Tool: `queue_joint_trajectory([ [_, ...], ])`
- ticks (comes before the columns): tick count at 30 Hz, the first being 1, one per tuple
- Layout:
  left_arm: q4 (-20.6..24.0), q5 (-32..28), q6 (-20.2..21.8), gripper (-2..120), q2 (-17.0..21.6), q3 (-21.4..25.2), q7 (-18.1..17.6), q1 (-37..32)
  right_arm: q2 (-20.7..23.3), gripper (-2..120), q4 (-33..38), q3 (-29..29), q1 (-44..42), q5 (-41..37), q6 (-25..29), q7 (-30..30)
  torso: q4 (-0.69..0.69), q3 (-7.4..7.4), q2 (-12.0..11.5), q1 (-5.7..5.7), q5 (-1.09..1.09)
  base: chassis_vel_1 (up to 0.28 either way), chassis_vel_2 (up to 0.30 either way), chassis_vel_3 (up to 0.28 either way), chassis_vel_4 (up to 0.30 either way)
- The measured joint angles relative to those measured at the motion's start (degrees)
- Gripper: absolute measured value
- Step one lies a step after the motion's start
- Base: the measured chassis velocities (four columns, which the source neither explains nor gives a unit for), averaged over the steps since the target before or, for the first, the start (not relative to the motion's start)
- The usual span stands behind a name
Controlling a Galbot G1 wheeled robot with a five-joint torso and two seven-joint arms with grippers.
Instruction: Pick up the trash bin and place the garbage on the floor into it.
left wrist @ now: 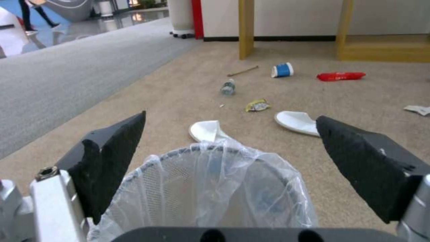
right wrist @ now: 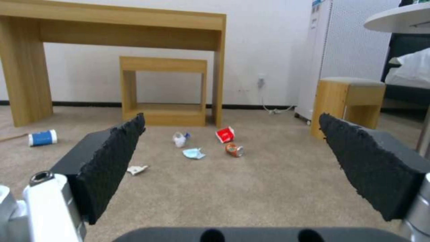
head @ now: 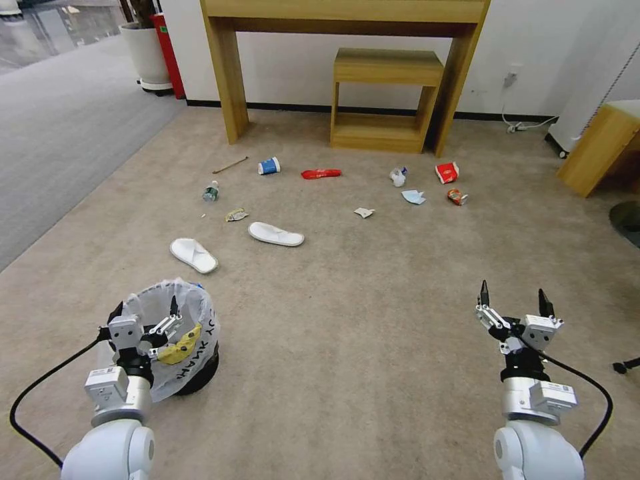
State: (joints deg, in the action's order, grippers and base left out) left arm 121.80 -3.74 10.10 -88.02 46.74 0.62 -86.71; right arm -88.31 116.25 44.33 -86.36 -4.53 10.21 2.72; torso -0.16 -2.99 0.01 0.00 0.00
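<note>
Left gripper (head: 145, 313) is hovering wide open over the trash bin (head: 175, 333) at lower left, gripping nothing.
The bin is standing mouth-up on the beige carpet (head: 373, 320); two white slippers (head: 276, 234) are lying lengthwise left-to-right mid-frame, beside one blue paper cup (head: 269, 166) and one bottle (head: 211, 192). Right gripper (head: 515, 299) is waiting open, empty, lower right.
</note>
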Motion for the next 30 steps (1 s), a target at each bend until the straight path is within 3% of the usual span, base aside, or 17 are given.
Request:
queue_joint_trajectory([
  [30, 0.03, 0.07, -0.05, 100, 0.2, 0.18, 0.03, -0.01, 0.16, 100, -0.36, 1.08, 0.4, -1.84, 0.9, -3.49, 0.0, 0.0, 0.0, 0.0, 0.0, 0.0, 0.0, 0.0, 0.0],
])
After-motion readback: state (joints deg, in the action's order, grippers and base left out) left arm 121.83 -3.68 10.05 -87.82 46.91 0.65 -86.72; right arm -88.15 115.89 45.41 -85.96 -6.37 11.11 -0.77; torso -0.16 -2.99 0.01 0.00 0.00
